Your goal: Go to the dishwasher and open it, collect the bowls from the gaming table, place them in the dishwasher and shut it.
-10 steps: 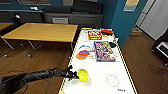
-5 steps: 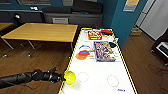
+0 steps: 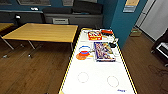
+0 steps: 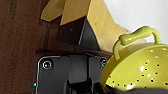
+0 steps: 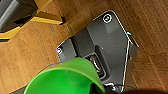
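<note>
The gaming table (image 3: 100, 72), white-topped with a yellow edge, runs away from me in the head view, with board-game boxes (image 3: 104, 51) on its far half. A yellow-green bowl (image 4: 140, 67), perforated and with a loop handle, hangs close in the left wrist view beside the table's yellow edge, and my left gripper (image 4: 105, 88) is shut on its rim. A bright green bowl (image 5: 65, 77) sits above wooden floor in the right wrist view, with my right gripper (image 5: 100, 87) shut on it. The dishwasher is out of view.
A wooden-topped table (image 3: 42, 32) stands left of the gaming table with a strip of floor between them. A teal wall corner (image 3: 122, 22) is close to the table's far right end. A dark seat (image 3: 161, 50) is at the right edge.
My left arm, holding the yellow-green bowl over the table's near left edge, has drawn back toward me and left the head view.
</note>
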